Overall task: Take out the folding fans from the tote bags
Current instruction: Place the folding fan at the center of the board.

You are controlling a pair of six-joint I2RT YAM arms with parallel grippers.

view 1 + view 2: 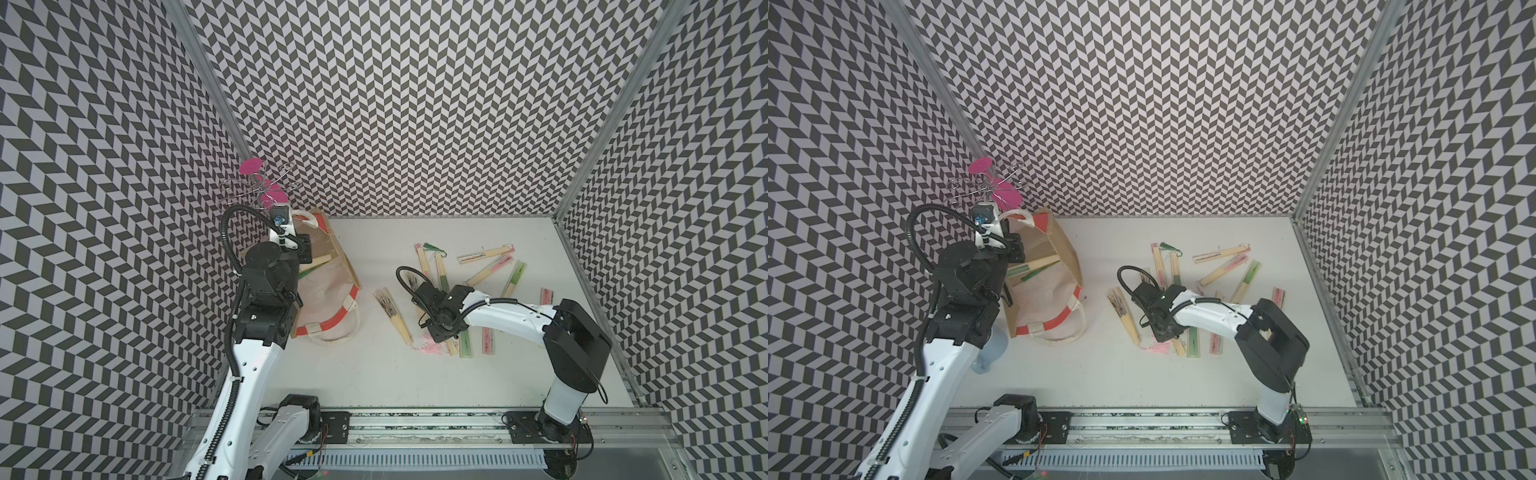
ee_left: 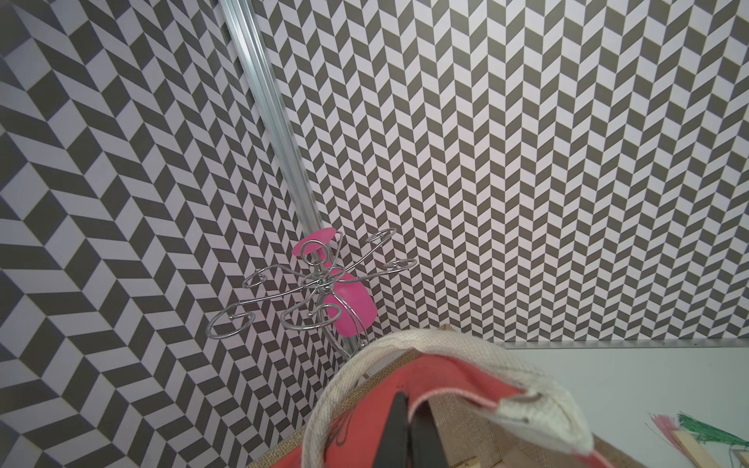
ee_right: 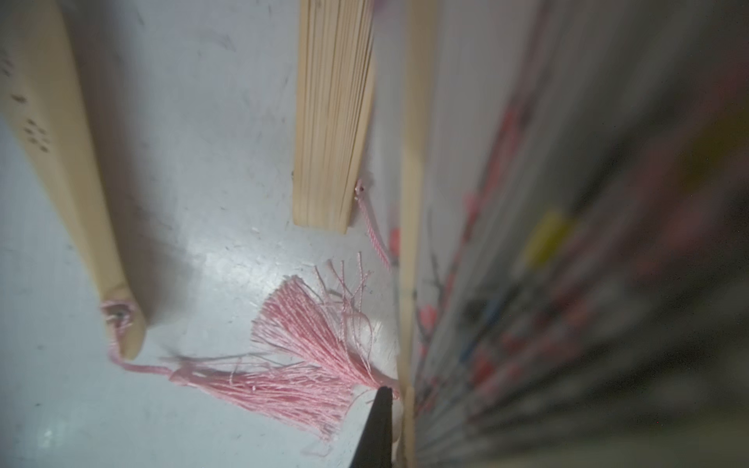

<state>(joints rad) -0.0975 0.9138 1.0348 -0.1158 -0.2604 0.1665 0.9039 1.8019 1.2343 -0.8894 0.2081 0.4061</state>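
The tan jute tote bag (image 1: 332, 249) lies open at the table's back left, white lining showing in both top views (image 1: 1054, 286). My left gripper (image 2: 409, 409) is shut on its red-orange rim (image 2: 377, 405), under the white rope handle (image 2: 405, 344). Folding fans (image 1: 1034, 266) still lie inside the bag. Several more folding fans (image 1: 484, 255) are scattered on the table to the right. My right gripper (image 3: 399, 399) hangs low over that pile (image 1: 436, 332), shut on the bamboo edge of a printed fan (image 3: 409, 283). Pink tassels (image 3: 308, 344) lie beside it.
A chrome wire stand with pink discs (image 1: 266, 187) rises behind the bag in the back-left corner (image 2: 320, 279). A pale bluish glass (image 1: 992, 353) sits by the left arm. A half-spread black-inked fan (image 1: 392, 307) lies between bag and pile.
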